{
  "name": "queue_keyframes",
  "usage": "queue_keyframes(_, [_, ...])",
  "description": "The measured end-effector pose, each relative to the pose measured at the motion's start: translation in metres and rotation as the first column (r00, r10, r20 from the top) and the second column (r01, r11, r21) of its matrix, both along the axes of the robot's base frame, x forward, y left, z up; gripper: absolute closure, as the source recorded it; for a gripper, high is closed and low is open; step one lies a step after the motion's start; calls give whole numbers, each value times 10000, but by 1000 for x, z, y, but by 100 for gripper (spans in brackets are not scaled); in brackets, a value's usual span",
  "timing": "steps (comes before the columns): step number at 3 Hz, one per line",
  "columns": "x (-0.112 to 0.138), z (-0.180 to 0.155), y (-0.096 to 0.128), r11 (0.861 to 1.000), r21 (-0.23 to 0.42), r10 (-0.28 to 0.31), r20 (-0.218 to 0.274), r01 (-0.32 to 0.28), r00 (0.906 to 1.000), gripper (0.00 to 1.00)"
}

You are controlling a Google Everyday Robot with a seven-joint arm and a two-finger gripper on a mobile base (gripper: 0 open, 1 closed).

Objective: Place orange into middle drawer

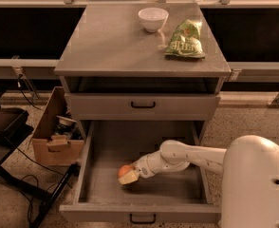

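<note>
gripper [130,175] opening at orange [124,169] inside open middle drawer [144,212] (left-front part), below table [111,46] front edge; arm [196,156] in from rt.

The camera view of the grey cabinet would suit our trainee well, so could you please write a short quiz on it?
1. Fill in: on the cabinet top, the ___ lies right of the white bowl.
2. Choose: the gripper is A) above the cabinet top; B) inside the open middle drawer, at the orange; C) touching the white bowl.
3. True or false: the orange rests on the cabinet top.

Key: 1 green chip bag; 2 B; 3 false.
</note>
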State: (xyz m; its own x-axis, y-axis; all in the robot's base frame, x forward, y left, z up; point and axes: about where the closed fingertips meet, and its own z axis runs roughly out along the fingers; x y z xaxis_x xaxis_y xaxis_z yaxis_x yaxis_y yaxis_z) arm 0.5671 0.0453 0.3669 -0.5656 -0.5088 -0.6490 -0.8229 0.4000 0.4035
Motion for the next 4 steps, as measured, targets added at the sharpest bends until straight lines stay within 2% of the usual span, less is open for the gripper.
queue_keyframes(1, [0,0,0,10000,0,0,0,0,10000,3])
queue_keyframes(2, [0,0,0,10000,0,1,-1,-1,10000,0])
queue_keyframes(4, [1,8,4,10000,0,1,0,-1,10000,0])
